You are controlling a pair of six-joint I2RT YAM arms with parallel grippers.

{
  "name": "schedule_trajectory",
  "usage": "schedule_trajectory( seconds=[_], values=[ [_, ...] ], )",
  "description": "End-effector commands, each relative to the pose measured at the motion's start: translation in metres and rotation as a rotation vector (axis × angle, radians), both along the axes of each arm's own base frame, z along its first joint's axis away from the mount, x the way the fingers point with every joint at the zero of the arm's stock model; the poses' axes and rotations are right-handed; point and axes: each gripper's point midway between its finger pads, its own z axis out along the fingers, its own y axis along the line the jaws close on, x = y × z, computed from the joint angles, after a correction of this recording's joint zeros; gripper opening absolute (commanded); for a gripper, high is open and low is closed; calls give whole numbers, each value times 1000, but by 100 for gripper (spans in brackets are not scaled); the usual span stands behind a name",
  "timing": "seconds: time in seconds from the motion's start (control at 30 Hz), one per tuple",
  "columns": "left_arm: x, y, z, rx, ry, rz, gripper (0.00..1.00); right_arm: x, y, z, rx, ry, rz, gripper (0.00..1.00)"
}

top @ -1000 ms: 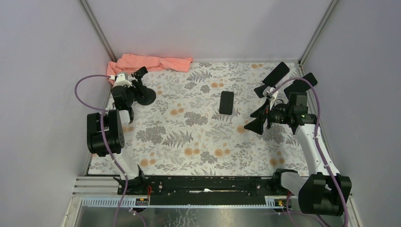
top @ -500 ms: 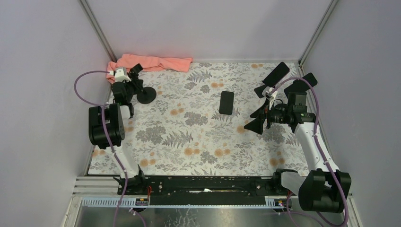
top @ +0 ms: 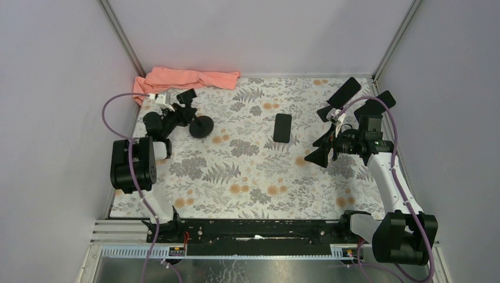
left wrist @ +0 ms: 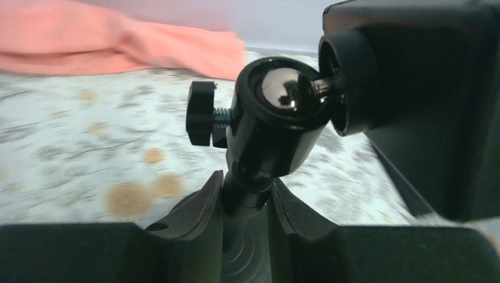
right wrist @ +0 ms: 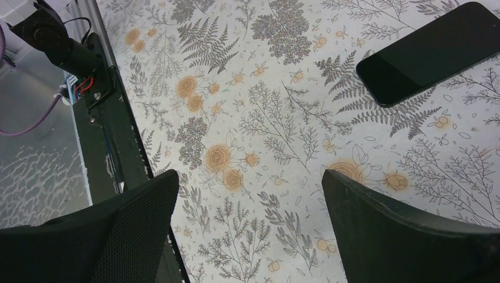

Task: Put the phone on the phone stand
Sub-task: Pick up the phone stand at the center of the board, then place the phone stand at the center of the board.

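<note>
The left gripper (left wrist: pixel 244 194) has its two fingers (left wrist: pixel 200 203) pinched against the thin neck of the phone stand (left wrist: pixel 274 118), just under the glossy ball joint, so it is clamped on the stand and nothing else. The stand is all black: a round base disc (top: pixel 201 127), a short stem, the ball head with a small side knob (left wrist: pixel 201 113), and a boxy cradle on top. From above it looks tipped, and I cannot tell whether the base touches the mat. The phone (top: pixel 282 127) lies flat, dark screen up, near the middle of the floral mat (top: pixel 247 171), touched by nothing. The stand sits well to the phone's left, with bare mat between them. Beyond the stand, farther left and back from the phone, a pink cloth (top: pixel 188 78) is bunched against the rear wall. The right gripper (top: pixel 318 149) hovers near the phone's right side, slightly closer to the bases, its jaws spread as wide as they go and empty; its wrist view shows the phone (right wrist: pixel 436 50) lying past the fingertips. Grey walls close the mat in on three sides.
</note>
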Motion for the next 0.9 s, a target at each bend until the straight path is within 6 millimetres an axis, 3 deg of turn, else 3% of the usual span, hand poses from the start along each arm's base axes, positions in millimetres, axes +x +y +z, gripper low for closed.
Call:
schedule_trajectory(
  seconds=[0.0,0.17,0.33,0.5,0.67,0.87],
  values=[
    [-53,-96,91,76,-333,-356,0,1,0,1,-16,-21,7,100],
    [-118,-186,99,155,-408,-618,0,2,-1,0,-21,-20,2,100],
    [-164,-246,86,302,-428,-786,0,2,-2,0,-20,-18,2,100],
    [-192,-277,76,321,-463,-842,0,2,-2,-1,-19,-17,1,100],
    [-201,-298,57,327,-456,-858,0,3,-3,-3,-21,-11,-2,100],
    [-200,-304,36,316,-424,-864,5,3,-3,-5,-23,-3,-4,100]
  ],
)
